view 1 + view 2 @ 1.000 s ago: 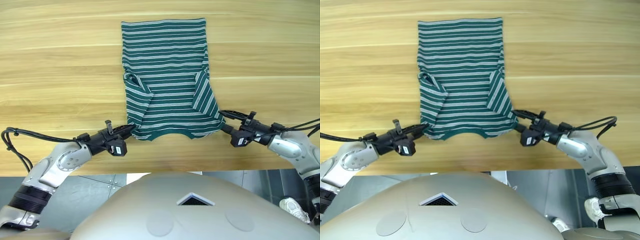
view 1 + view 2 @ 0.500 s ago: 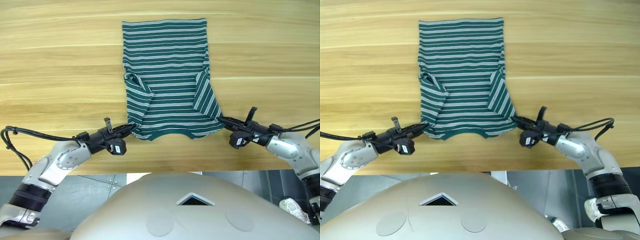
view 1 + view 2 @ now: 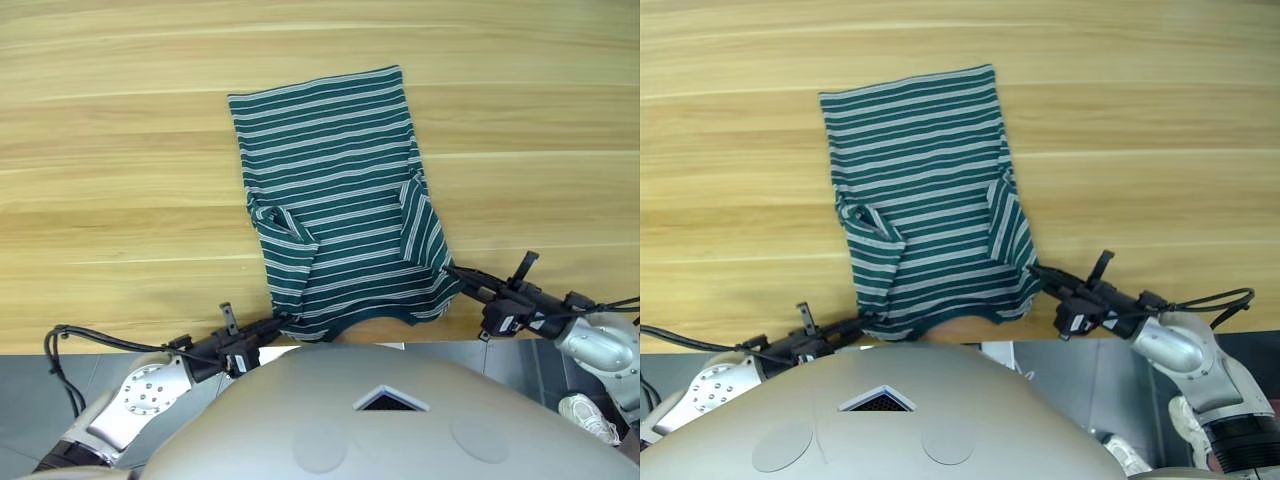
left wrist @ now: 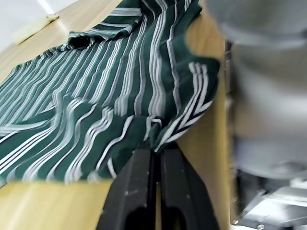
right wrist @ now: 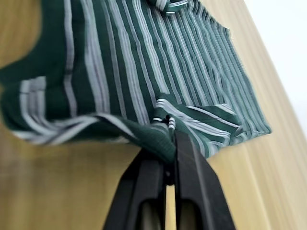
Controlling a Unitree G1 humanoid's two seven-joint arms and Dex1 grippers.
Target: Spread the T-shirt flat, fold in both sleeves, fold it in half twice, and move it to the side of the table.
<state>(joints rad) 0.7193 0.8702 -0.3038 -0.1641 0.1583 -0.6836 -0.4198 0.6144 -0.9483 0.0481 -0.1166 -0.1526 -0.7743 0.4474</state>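
The green T-shirt (image 3: 335, 200) with pale stripes lies on the wooden worktop (image 3: 120, 180), about midway across it. Its neckline end is nearest the robot and its straight hem is at the far end. The garment sits askew: the hem slants, with its corner on the robot's left lying nearer the robot than the corner on the right. Both sleeves are folded inward over the body. The left sleeve (image 3: 285, 235) forms a bunched flap and the right sleeve (image 3: 418, 215) a narrower strip along that side. The curved neckline (image 3: 375, 318) reaches close to the worktop's near edge, and the cloth around it is slightly rumpled.

The left gripper (image 3: 272, 323) is at the shirt's near-left shoulder corner, right at the worktop's front edge. In the left wrist view its black fingers (image 4: 139, 172) are pressed together with a fold of striped cloth pinched between them. The right gripper (image 3: 452, 272) is at the near-right shoulder corner, low over the wood. In the right wrist view its fingers (image 5: 189, 163) are likewise clamped on a doubled edge of the fabric. Both arms come in from the near side, well apart from each other, with the shirt's neckline end between them.
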